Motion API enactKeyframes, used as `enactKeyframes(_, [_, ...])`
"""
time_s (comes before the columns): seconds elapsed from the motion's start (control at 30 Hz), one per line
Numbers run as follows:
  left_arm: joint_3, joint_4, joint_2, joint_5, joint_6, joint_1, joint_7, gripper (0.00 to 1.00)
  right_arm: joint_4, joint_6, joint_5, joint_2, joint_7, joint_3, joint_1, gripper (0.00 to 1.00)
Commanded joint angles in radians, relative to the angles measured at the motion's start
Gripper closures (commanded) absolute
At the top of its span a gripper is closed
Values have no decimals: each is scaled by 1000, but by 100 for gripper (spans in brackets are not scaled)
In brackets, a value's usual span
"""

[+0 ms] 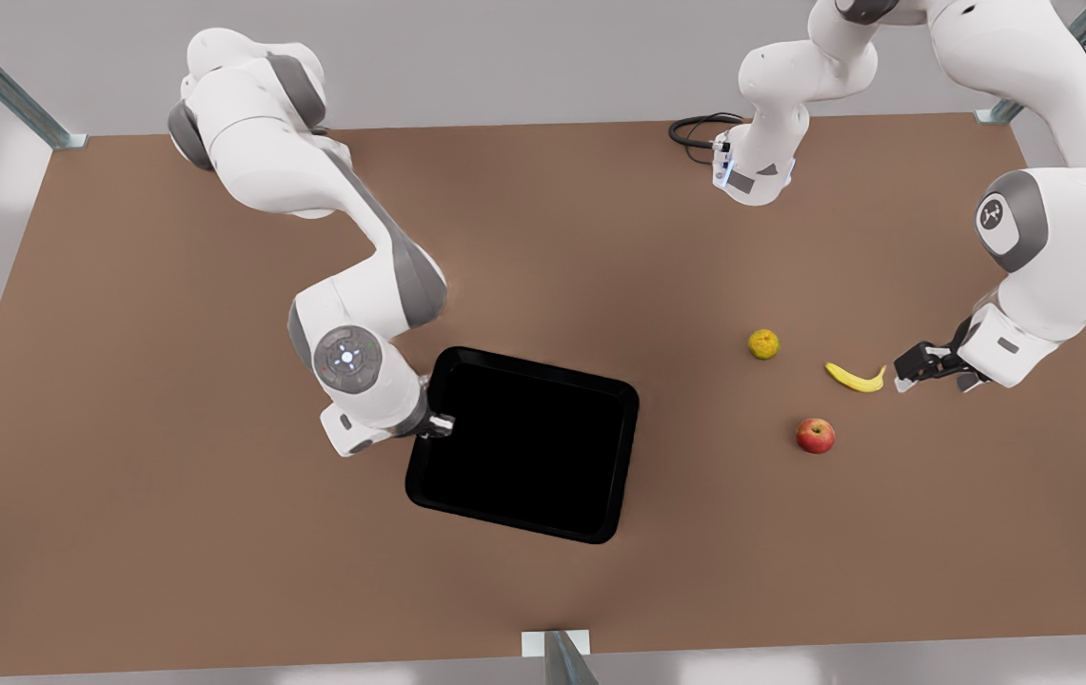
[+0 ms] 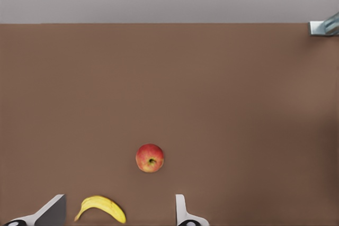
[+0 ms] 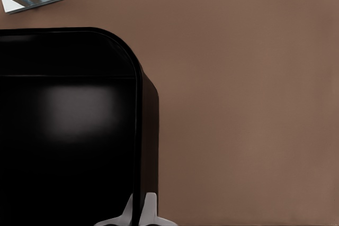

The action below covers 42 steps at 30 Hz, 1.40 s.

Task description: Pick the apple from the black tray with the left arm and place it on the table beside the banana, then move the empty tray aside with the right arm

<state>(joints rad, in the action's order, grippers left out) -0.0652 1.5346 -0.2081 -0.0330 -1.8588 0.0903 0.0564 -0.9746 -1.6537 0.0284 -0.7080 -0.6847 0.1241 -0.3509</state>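
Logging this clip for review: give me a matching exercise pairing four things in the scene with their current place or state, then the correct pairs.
Things:
1. apple
2. black tray
3. left claw
4. right claw

States:
A. shut on a rim
B. open, holding nothing, next to the banana
C. empty, held up off the table
D. resting on the bare tabletop near the banana

Pairs: 1-D, 2-C, 3-B, 4-A
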Motion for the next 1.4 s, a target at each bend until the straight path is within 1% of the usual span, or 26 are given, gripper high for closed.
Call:
enactKeyframes(0.0, [-1,-1,-1,1,6,-1,-12,0,1,176,7,15,609,0,39,88])
enactKeyframes(0.07, [-1,-57,-30,-12,6,-3,-17,0,2,181,7,15,767,-8,87,88])
enactKeyframes(0.17, [-1,-56,-31,-10,7,-3,-20,0,2,178,5,32,997,-6,176,89])
enactKeyframes(0.27, [-1,-56,-34,-12,7,-1,-18,0,8,163,5,56,1162,-9,251,89])
enactKeyframes(0.43, [1,-56,-34,-12,7,0,-20,0,2,112,-134,47,1442,-9,431,91])
enactKeyframes(0.5, [1,-56,-36,-10,7,0,-18,0,-3,86,-157,32,1525,-9,484,92])
enactKeyframes(0.6, [1,-56,-39,-10,7,0,-20,0,-9,69,-202,-7,1558,-8,560,92])
enactKeyframes(0.67, [1,-54,-39,-10,7,0,-20,0,-10,69,-203,-37,1551,-8,579,92])
enactKeyframes(0.87, [1,-54,-47,-8,7,0,-20,0,-10,15,-186,-119,1544,-40,587,91])
enactKeyframes(0.97, [1,-54,-47,-8,7,0,-21,0,-10,-12,-182,-146,1551,-49,587,87])
enactKeyframes(1.03, [1,-54,-47,-8,7,0,-20,0,-10,-14,-180,-159,1550,-58,586,82])
enactKeyframes(1.07, [1,-54,-47,-8,7,0,-21,0,-10,-14,-180,-159,1550,-58,586,74])
enactKeyframes(1.1, [1,-54,-47,-8,7,0,-20,0,-9,-14,-180,-159,1544,-58,584,63])
enactKeyframes(1.13, [1,-54,-47,-8,7,0,-20,0,-7,-17,-182,-157,1542,-60,584,44])
enactKeyframes(1.17, [1,-54,-47,-8,7,0,-20,0,-6,-32,-185,-154,1521,-60,581,9])
enactKeyframes(1.2, [1,-54,-47,-8,7,0,-20,0,-1,-31,-188,-134,1481,-60,569,0])
enactKeyframes(1.27, [1,-54,-47,-8,7,2,-18,0,2,0,-188,-67,1414,-55,546,0])
enactKeyframes(1.3, [1,-54,-47,-8,7,2,-18,0,5,98,-182,-7,1238,-52,511,0])
enactKeyframes(1.33, [1,-54,-47,-8,7,2,-20,0,5,135,-179,45,1109,-46,480,0])
enactKeyframes(1.37, [1,-54,-47,-8,7,2,-20,0,5,196,-177,91,908,-50,438,0])
